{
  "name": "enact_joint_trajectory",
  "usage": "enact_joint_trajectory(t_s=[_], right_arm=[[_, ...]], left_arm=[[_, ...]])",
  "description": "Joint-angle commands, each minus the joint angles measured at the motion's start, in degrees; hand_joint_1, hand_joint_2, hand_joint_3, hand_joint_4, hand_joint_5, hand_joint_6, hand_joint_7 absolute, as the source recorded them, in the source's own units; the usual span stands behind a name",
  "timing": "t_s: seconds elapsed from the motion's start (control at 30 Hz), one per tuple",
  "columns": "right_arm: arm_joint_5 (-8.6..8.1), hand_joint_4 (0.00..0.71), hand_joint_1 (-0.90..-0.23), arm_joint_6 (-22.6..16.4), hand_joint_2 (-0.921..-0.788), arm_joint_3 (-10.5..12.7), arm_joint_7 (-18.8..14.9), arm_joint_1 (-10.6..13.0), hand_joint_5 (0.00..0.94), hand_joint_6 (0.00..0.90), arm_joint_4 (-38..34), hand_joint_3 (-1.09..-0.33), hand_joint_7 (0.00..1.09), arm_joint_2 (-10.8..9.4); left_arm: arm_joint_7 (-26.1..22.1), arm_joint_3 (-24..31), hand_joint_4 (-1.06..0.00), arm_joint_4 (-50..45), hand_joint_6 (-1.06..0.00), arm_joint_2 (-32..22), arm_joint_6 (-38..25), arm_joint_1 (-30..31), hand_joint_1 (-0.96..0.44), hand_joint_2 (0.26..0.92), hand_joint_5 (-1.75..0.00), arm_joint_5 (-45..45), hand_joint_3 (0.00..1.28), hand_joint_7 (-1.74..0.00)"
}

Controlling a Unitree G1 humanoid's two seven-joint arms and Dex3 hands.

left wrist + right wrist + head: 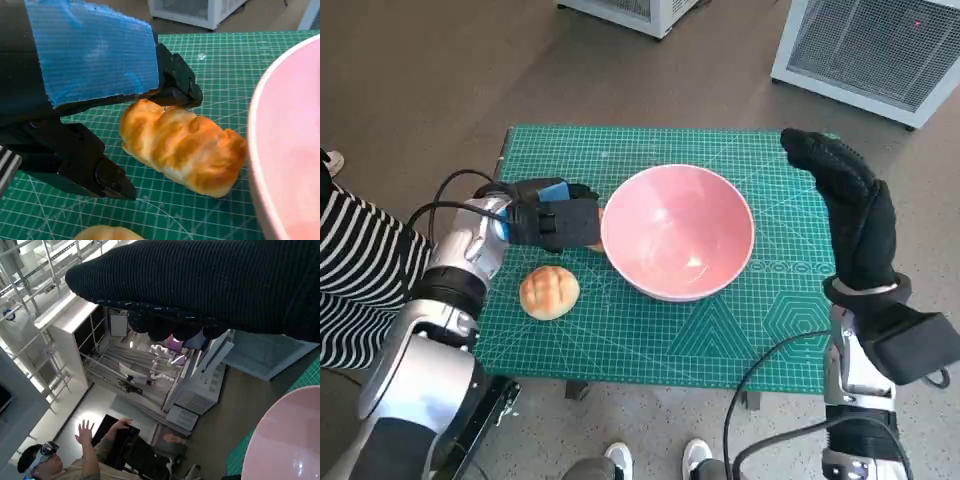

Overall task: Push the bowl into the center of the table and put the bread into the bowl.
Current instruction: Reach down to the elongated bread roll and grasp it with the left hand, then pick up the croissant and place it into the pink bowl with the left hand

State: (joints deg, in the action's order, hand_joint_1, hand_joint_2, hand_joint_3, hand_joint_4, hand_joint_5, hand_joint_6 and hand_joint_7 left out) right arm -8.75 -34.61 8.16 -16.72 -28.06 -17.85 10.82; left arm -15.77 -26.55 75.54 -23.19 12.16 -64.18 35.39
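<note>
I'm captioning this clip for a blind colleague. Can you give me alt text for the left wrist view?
The blue-taped left hand has its black fingers either side of a golden bread loaf on a green cutting mat, right beside the rim of a pink bowl. A second bread roll peeks in at the edge.

A robotics lab: white robot arms (159, 357), metal shelving (30, 275), a headset-wearing person (60, 465).

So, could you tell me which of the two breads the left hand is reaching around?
The long braided loaf beside the pink bowl; the left hand straddles it. The round bun lies apart.
</note>
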Motion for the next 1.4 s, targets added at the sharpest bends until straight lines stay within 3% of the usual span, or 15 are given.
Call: enact_joint_trajectory(t_s=[0.03,0.27,0.53,0.63,0.73,1.0,1.4], right_arm=[[0.15,0.213,-0.802,0.4,-0.921,-0.3,0.2,1.5,0.0,0.069,-0.4,-0.764,0.5,-0.1],[-0.17,0.213,-0.802,0.4,-0.921,-0.5,0.1,1.5,0.0,0.068,-0.4,-0.764,0.5,-0.3],[-0.83,0.212,-0.8,0.6,-0.921,-0.4,-0.3,1.5,0.0,0.067,-0.8,-0.764,0.51,-0.2],[-0.93,0.212,-0.796,0.8,-0.921,-0.4,-0.3,1.5,0.0,0.066,-0.6,-0.764,0.51,-0.1],[-1.11,0.212,-0.791,0.9,-0.921,-0.4,-0.4,1.5,0.0,0.065,-0.7,-0.765,0.51,-0.1],[-0.91,0.208,-0.787,0.7,-0.921,-0.5,-0.4,1.4,0.0,0.061,-0.9,-0.766,0.51,-0.2],[-1.32,0.204,-0.788,0.2,-0.921,-0.5,-0.8,0.8,0.0,0.059,-2.3,-0.765,0.51,-0.3]], left_arm=[[0.9,-0.6,-0.43,0.6,-0.52,0.4,-0.4,0.2,-0.06,0.816,-0.03,0.7,0.01,-0.03],[3.8,-2.0,-0.54,0.5,-0.61,0.6,0.9,0.9,-0.03,0.839,-0.04,2.3,0.02,-0.05],[8.1,-3.8,-0.84,0.8,-0.83,0.4,2.5,1.4,-0.01,0.87,-0.09,4.1,0.01,-0.11],[9.1,-4.0,-0.74,0.9,-0.67,0.3,3.1,1.6,0.0,0.904,-0.83,4.2,0.06,-0.82],[10.0,-4.1,-0.72,1.0,-0.63,0.2,3.7,1.7,0.0,0.915,-1.07,4.1,0.07,-1.04],[11.2,-4.1,-0.7,1.1,-0.63,0.0,4.3,1.9,0.0,0.92,-1.1,3.6,0.06,-1.2],[11.8,-3.3,-0.7,1.1,-0.62,-0.4,4.4,1.9,0.0,0.921,-1.1,2.9,0.06,-1.21]])
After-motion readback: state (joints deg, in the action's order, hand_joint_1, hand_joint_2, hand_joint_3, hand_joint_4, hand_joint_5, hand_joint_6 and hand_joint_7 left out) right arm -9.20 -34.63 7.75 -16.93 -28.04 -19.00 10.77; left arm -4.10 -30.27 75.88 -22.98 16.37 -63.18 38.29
